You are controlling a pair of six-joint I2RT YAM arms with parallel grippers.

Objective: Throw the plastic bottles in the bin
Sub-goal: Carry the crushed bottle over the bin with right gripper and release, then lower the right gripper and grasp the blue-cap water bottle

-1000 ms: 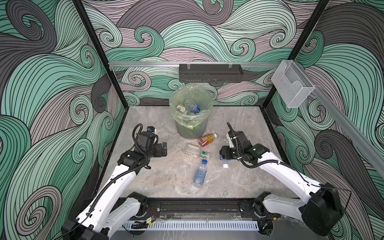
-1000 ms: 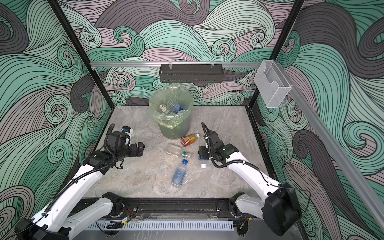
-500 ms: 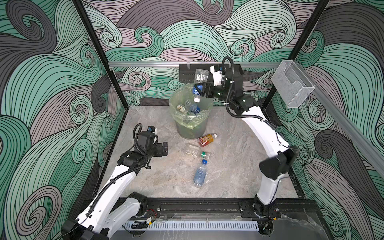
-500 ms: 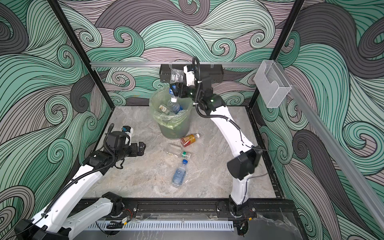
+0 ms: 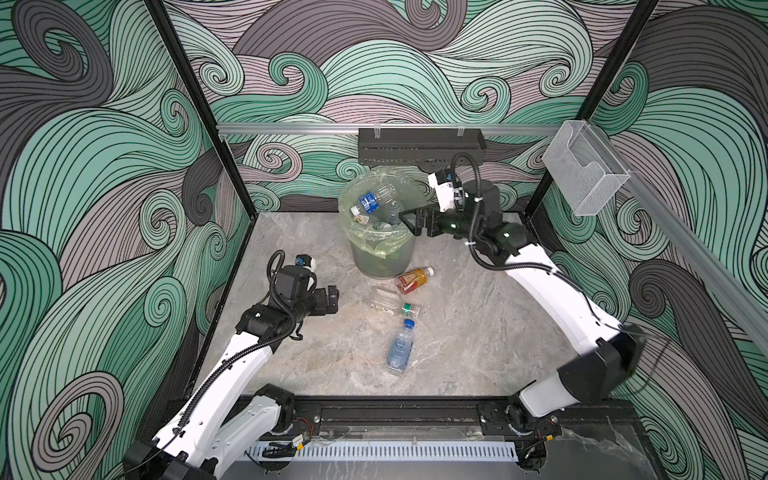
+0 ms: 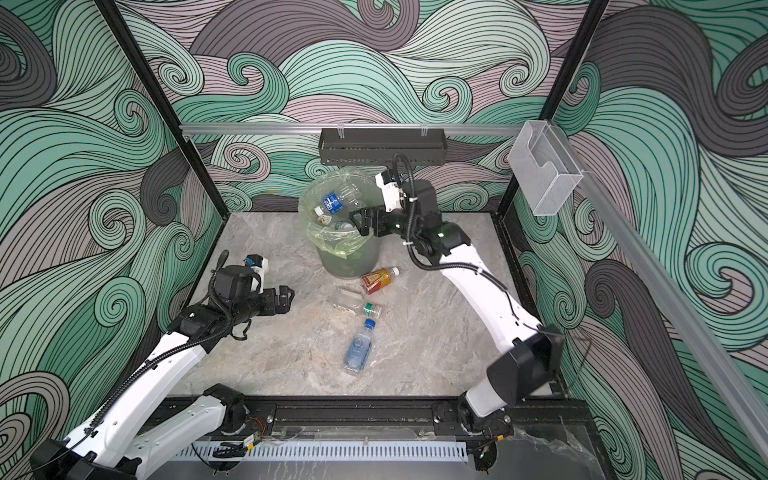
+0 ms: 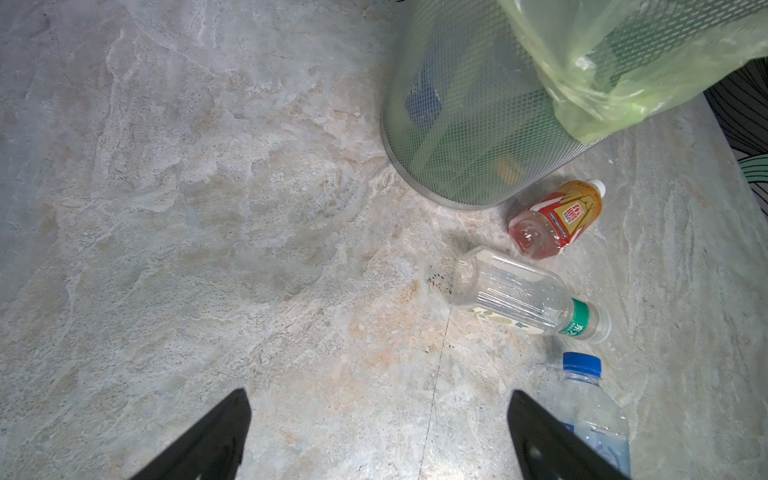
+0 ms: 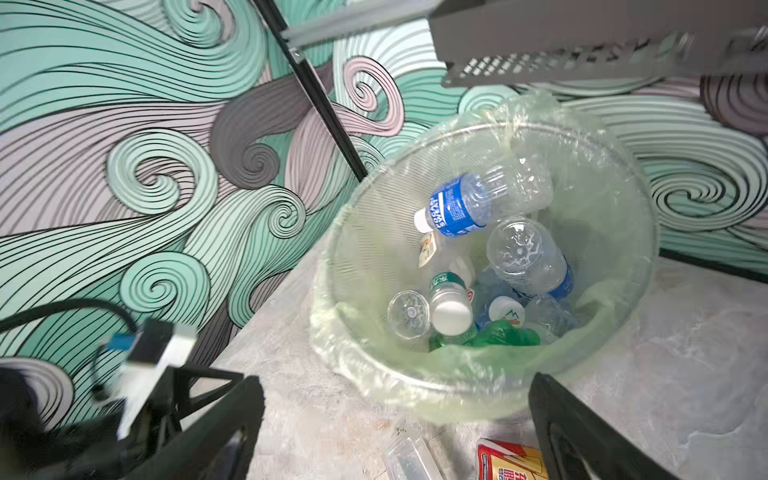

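As the amber bottle (image 5: 413,279), clear bottle (image 5: 390,303) and blue-capped bottle (image 5: 400,347) lying on the bench (image 5: 478,340) by the bin (image 5: 382,259) look light, slick and crushable, we would pinch each mid-body. Our right gripper (image 5: 405,220) hangs spread and empty at the bin's rim, arm outstretched; the left gripper (image 5: 332,297) hovers low, spread too.

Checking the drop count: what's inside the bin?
Inside the bin: a blue-labelled bottle on top, a clear bottle beside it, a white-capped bottle and green plastic lower down. The pile hides the bottom, so no full count.
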